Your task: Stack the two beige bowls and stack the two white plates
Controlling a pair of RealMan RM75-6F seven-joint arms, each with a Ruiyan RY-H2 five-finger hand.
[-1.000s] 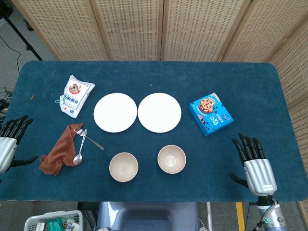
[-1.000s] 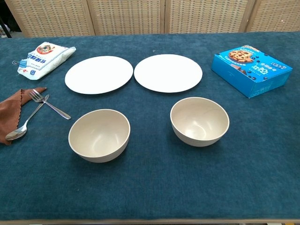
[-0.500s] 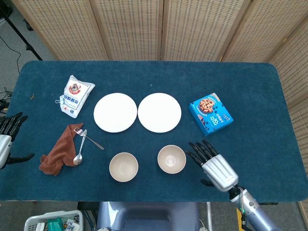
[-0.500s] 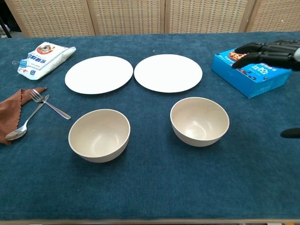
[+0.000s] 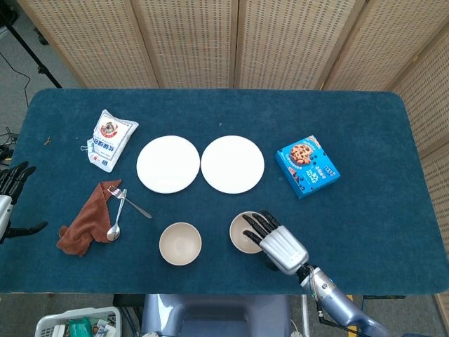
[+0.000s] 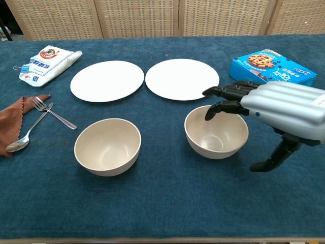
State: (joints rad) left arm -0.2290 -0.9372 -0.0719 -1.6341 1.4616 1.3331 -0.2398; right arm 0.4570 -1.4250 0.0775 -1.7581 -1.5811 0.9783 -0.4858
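Blue table (image 5: 365, 119): 2 plates (image 5: 168, 164), 2 bowls (image 5: 180, 243)

Right hand (image 6: 284, 109) hides cookie box (image 6: 274, 63) front; left hand (image 5: 7, 200) cut by frame edge.

Blue box (image 6: 272, 75): a picture of chocolate-chip cookies and a line of white print on its lid, too small to read.
White bag (image 6: 47, 61): a round red emblem above rows of dark characters; none can be made out.
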